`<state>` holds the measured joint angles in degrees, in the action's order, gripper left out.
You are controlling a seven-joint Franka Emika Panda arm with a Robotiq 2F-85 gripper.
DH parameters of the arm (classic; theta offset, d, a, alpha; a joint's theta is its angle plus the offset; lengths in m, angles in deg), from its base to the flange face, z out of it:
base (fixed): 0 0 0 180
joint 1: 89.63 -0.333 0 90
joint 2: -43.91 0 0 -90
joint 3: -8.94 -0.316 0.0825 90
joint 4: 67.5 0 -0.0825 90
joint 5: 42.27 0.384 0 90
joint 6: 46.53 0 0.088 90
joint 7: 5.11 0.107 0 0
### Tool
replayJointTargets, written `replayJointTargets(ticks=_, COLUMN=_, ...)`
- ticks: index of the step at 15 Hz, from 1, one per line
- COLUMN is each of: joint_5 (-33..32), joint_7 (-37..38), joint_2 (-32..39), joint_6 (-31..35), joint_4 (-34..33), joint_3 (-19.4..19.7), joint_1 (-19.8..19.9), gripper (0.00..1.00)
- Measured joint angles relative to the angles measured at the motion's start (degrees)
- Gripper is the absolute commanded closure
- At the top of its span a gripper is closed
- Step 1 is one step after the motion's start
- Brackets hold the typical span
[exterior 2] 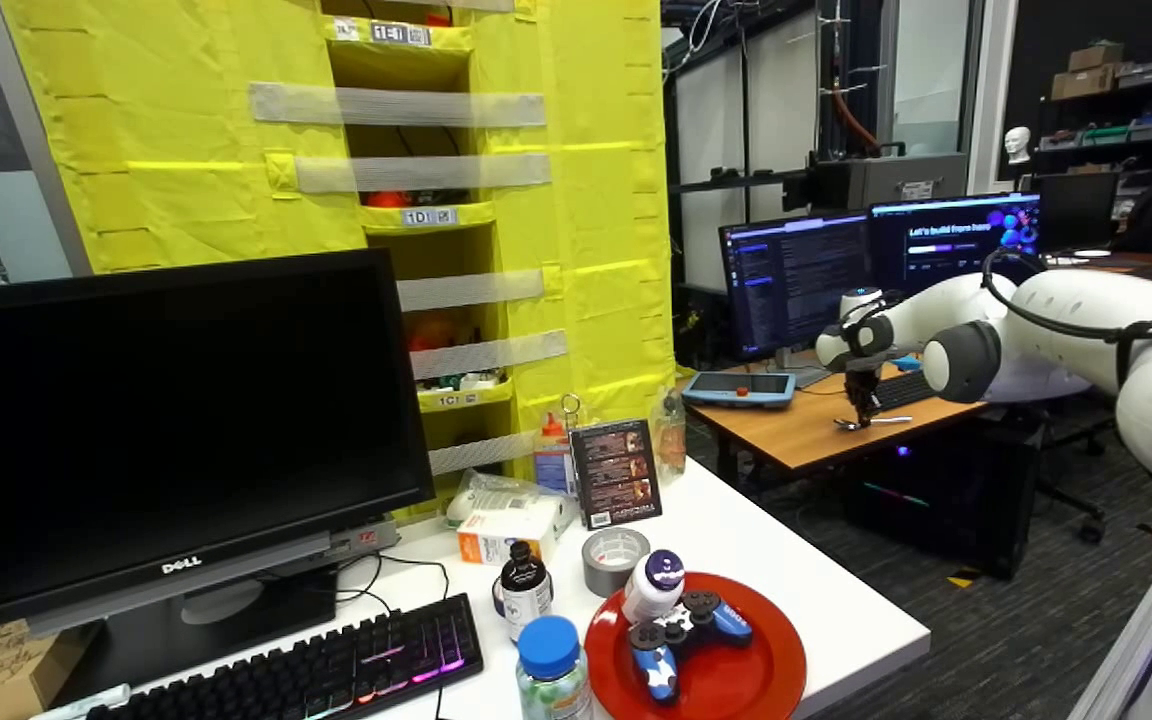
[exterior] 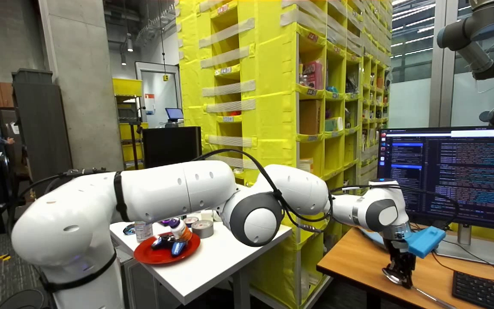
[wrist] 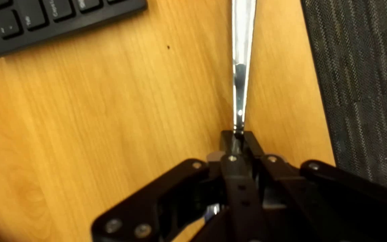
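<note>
Spoon (wrist: 242,67) near-level, handle (exterior: 433,298) beyond jaws

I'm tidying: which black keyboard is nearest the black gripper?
The keyboard on the brown wooden desk, near the gripper; the lit keyboard lies on the white table.

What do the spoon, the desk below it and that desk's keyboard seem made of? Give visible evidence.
Spoon: polished metal, probably steel; bright, mirror-like glints.
Desk: smooth wood or laminate imitating it; visible grain.
Keyboard: matte black, probably plastic; dull, moulded look.
</note>
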<state>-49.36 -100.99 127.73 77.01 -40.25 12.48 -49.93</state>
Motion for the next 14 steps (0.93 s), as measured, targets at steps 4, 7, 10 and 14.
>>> replayJointTargets(ticks=4, joint_5=0.0, joint_7=-2.0, joint_2=0.0, joint_6=-0.3, joint_4=-0.3, joint_3=0.5, joint_1=0.0, gripper=0.98)
replayJointTargets(ticks=7, joint_5=0.0, joint_7=-2.6, joint_2=0.0, joint_6=-0.4, joint_4=-0.6, joint_3=0.7, joint_1=-0.1, gripper=0.98)
replayJointTargets(ticks=10, joint_5=0.0, joint_7=-3.6, joint_2=0.0, joint_6=-0.4, joint_4=-0.8, joint_3=0.7, joint_1=-0.3, gripper=0.98)
replayJointTargets(ticks=14, joint_5=0.0, joint_7=-4.8, joint_2=0.0, joint_6=-0.4, joint_4=-1.0, joint_3=1.1, joint_1=-1.1, gripper=0.98)
